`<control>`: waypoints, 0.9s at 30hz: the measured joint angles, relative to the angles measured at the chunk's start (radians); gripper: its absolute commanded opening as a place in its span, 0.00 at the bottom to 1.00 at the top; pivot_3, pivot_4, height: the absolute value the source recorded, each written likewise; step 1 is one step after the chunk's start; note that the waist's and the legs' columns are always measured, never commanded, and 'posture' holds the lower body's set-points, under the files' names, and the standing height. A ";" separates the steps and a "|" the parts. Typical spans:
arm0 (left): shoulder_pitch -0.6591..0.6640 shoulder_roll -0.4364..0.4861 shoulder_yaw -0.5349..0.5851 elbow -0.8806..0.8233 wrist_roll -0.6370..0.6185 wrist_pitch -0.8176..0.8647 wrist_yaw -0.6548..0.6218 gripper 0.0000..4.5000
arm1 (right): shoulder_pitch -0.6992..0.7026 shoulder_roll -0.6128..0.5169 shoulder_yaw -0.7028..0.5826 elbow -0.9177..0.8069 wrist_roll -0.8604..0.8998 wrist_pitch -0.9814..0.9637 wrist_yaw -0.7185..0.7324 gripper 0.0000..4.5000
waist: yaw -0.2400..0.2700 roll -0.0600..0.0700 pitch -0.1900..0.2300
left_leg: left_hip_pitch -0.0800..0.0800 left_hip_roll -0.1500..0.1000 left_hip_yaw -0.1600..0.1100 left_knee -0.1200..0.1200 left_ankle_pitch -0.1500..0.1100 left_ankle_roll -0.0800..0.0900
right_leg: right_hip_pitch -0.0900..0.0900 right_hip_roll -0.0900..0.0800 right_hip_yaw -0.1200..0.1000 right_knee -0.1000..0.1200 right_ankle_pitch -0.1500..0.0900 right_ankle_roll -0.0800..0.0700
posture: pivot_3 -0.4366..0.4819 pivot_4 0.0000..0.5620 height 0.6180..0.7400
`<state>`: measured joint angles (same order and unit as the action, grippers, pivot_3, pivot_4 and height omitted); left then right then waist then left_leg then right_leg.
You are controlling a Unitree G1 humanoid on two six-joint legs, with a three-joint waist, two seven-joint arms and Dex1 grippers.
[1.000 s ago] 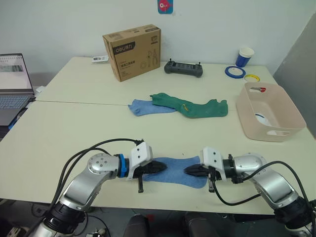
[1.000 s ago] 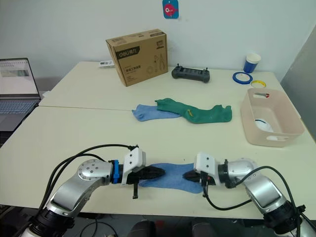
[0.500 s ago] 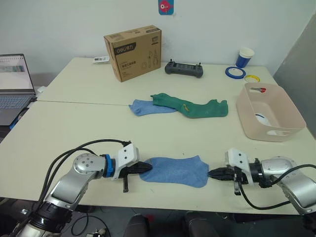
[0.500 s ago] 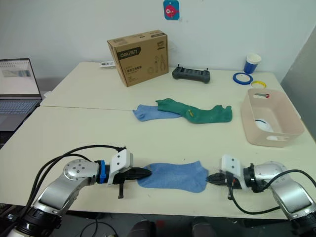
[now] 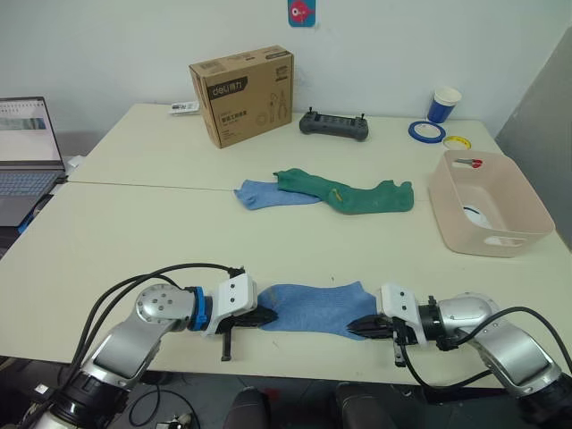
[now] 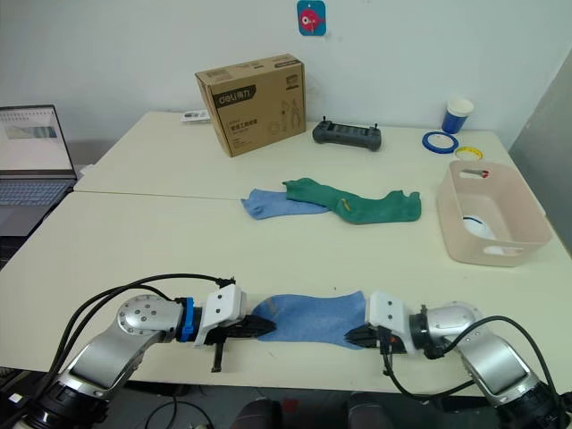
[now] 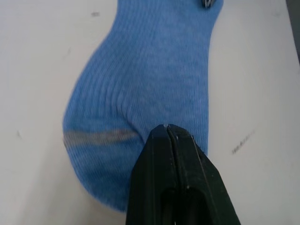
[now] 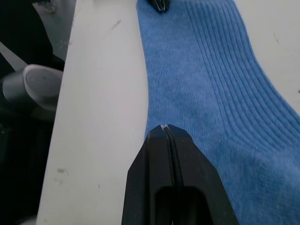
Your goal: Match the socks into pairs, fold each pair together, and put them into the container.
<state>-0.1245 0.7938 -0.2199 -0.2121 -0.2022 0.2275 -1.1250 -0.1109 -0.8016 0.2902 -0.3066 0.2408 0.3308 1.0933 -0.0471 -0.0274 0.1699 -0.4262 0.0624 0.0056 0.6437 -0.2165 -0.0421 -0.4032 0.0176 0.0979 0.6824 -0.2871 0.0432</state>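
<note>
A light blue sock (image 5: 313,307) lies flat near the table's front edge. My left gripper (image 5: 264,315) is shut, its tip resting on the sock's toe end (image 7: 150,70). My right gripper (image 5: 357,326) is shut too, tip over the cuff end (image 8: 211,84). No fabric shows between either pair of fingers. Further back lie a second light blue sock (image 5: 264,193) and dark green socks (image 5: 350,196), overlapping. The pale pink container (image 5: 474,241) stands at the right, with something white (image 5: 471,214) inside.
A brown cardboard box (image 5: 239,94), a black controller (image 5: 332,125), a blue cup (image 5: 443,103) and tape rolls (image 5: 425,130) stand along the back. A laptop (image 5: 22,156) is at the far left. The table's front edge runs just under both grippers.
Half a second ago both grippers sat at the outer ends of the front sock. Both have moved inward, tips now over the fabric. The sock lies in the same place.
</note>
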 measured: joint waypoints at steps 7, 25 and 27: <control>0.001 0.002 0.003 0.013 0.004 -0.021 0.001 0.00 | 0.007 -0.053 -0.042 0.068 -0.003 -0.108 0.060 0.01 | 0.001 0.000 0.000 | 0.007 0.000 0.000 -0.001 0.000 0.000 | 0.008 0.000 0.000 0.000 -0.002 -0.003 | 0.48 0.27 1.00; 0.043 -0.257 0.434 0.106 -0.162 0.090 0.463 0.94 | -0.025 0.174 -0.335 0.223 0.002 -0.065 -0.409 1.00 | 0.001 -0.003 0.001 | 0.009 -0.001 -0.001 -0.002 0.000 0.000 | 0.012 -0.001 -0.001 -0.002 0.000 0.000 | 0.48 0.27 1.00; 0.076 -0.273 0.437 0.113 -0.123 0.058 0.506 0.99 | -0.018 0.196 -0.332 0.267 -0.033 -0.114 -0.438 1.00 | 0.000 -0.003 0.002 | 0.009 -0.001 0.000 -0.003 0.000 0.000 | 0.011 -0.001 0.000 -0.002 0.000 0.000 | 0.48 0.27 1.00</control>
<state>-0.0486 0.5207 0.2173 -0.0989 -0.3251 0.2852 -0.6189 -0.1288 -0.6059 -0.0421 -0.0401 0.2080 0.2172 0.6554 -0.0468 -0.0300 0.1716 -0.4168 0.0617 0.0053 0.6408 -0.2168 -0.0421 -0.3921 0.0168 0.0978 0.6803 -0.2874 0.0436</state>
